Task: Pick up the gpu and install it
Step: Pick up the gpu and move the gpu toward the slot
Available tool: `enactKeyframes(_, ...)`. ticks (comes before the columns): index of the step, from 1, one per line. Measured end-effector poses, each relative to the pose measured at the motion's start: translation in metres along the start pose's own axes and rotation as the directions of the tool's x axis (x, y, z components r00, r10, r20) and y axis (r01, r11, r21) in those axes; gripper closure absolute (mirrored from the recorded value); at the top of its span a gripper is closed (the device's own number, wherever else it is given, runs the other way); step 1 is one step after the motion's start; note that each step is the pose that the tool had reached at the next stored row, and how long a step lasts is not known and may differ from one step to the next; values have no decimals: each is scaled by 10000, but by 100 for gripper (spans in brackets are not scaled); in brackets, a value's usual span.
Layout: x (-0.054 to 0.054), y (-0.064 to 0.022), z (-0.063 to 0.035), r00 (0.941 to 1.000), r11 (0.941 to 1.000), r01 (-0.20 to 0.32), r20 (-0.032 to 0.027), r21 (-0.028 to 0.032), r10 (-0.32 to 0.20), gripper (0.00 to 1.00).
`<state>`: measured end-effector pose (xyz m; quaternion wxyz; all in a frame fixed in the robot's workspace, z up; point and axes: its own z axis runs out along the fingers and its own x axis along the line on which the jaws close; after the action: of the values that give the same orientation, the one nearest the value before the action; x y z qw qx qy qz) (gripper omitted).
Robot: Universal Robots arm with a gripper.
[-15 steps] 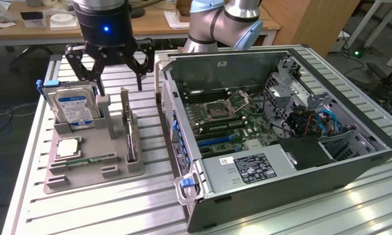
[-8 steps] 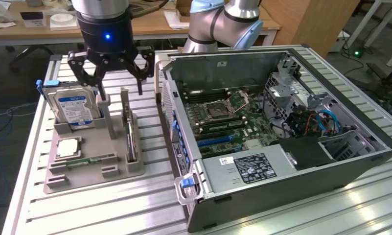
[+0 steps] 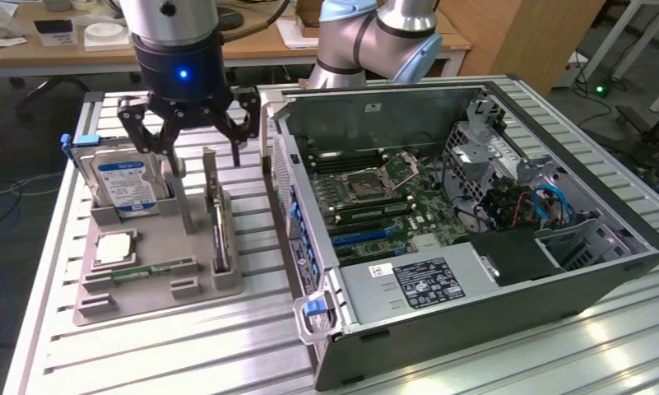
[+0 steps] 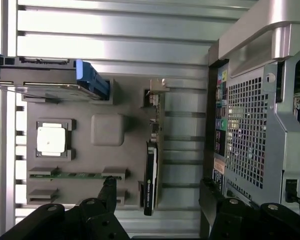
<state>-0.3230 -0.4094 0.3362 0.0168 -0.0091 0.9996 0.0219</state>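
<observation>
Gpu (image 3: 215, 226), just one, on edge in one grey tray (image 3: 142, 292); one claw (image 3: 197, 152) above, wide open, empty.

- Exterior view: bright, even overhead light; glare patches on counter (image 3: 609, 333) slats at the exterior view's right.
- Computer case (image 3: 592, 271) interior partly in shade.
- Wrist view: counter slats blown out white, gripper (image 4: 158, 184) dark, near silhouette.
</observation>
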Motion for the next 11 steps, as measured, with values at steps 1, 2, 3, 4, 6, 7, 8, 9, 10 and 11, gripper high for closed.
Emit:
enactKeyframes(1,0,-1,11,10000,10000,0,-1,0,0,24)
enactKeyframes(2,1,-1,23,10000,10000,0,0,0,0,24)
enactKeyframes(3,1,-2,36,10000,10000,0,0,0,0,24)
enactKeyframes(4,1,-2,46,10000,10000,0,-1,0,0,24)
enactKeyframes(6,2,-3,68,10000,10000,0,0,0,0,24)
enactKeyframes(7,3,-4,78,10000,10000,0,-1,0,0,24)
enactKeyframes(8,3,-4,89,10000,10000,0,-1,0,0,24)
enactKeyframes(9,3,-5,100,10000,10000,0,-1,0,0,24)
enactKeyframes(10,4,-5,110,10000,10000,0,-1,0,0,24)
enactKeyframes(11,4,-6,120,10000,10000,0,-1,0,0,24)
